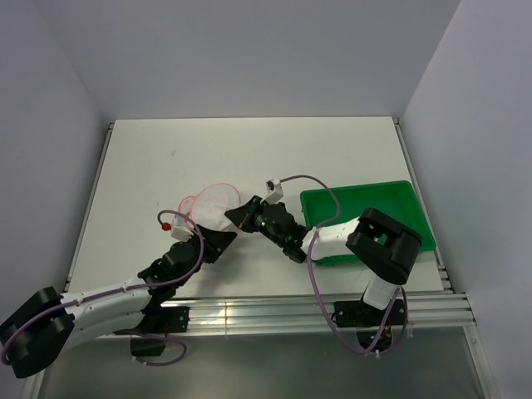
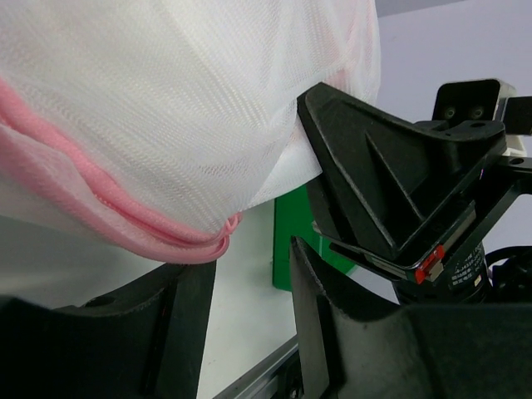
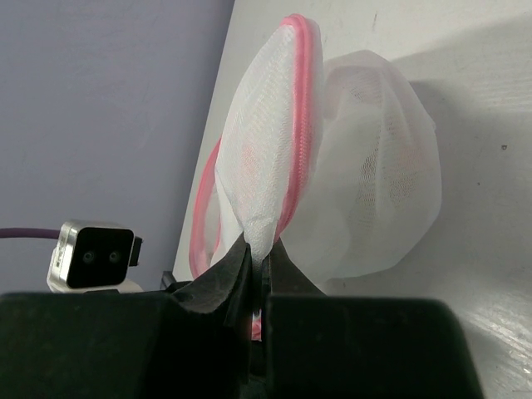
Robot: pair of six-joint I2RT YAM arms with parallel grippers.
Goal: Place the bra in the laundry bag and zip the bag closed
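Table (image 1: 249, 150): white, grey walls around, green tray (image 1: 391, 199) by its right edge.
Laundry bag (image 1: 214, 198): left of centre, one pink-trimmed half held upright.
Right gripper (image 3: 259, 253): pinched tight on the bag's mesh.
Left gripper (image 2: 249, 278): fingers apart beneath the bag.
Bra: perhaps the faint peach tint inside the mesh; I cannot tell.
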